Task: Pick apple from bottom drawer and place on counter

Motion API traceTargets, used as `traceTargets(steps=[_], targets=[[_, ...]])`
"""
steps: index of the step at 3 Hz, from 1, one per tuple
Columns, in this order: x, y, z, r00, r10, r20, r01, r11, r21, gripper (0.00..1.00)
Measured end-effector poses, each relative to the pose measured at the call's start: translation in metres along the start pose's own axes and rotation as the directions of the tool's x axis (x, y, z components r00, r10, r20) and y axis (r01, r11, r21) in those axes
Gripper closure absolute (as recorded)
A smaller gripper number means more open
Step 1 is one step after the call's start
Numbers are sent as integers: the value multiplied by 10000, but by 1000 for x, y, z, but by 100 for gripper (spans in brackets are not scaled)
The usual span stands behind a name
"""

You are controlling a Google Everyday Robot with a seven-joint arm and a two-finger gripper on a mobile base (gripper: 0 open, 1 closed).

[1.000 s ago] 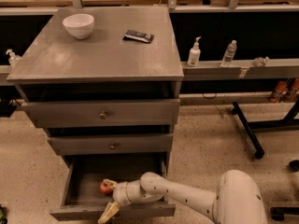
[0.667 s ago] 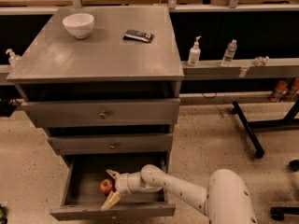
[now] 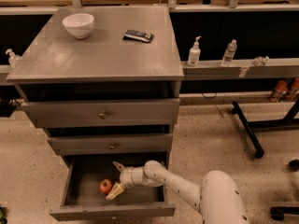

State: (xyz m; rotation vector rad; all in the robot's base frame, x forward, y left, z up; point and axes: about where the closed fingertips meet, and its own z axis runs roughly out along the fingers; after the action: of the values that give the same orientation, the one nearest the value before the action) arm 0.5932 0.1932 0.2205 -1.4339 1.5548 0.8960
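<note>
The apple (image 3: 105, 186), small and red, lies on the floor of the open bottom drawer (image 3: 112, 211), left of centre. My gripper (image 3: 115, 178) is inside the drawer just right of the apple, open, with one fingertip behind it and the other fingertip (image 3: 114, 191) beside the apple's right side. The apple is not between the jaws. The white arm (image 3: 177, 183) reaches in from the lower right. The grey counter (image 3: 100, 55) tops the cabinet above.
A white bowl (image 3: 78, 24) and a dark flat packet (image 3: 138, 35) sit on the counter. Two shut drawers with brass knobs (image 3: 102, 115) are above the open one. Bottles (image 3: 194, 52) stand on a narrow shelf to the right. A black stand leg (image 3: 247, 129) lies on the floor.
My gripper has moved from the drawer's front edge deeper into the drawer, up beside the apple. The apple has stayed where it was.
</note>
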Motion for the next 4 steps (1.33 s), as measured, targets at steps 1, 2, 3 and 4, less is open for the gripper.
traceTargets(steps=[1,2,3,4], targets=[[19,-11,10,9998,-159,-113,163,9992,353,0],[41,-12,27,9996,-235,-132,240,9989,398,0],[60,-5,48,9998,-203,-82,203,9998,32,0],[72,-2,60,9999,-90,-55,89,9999,-62,17]])
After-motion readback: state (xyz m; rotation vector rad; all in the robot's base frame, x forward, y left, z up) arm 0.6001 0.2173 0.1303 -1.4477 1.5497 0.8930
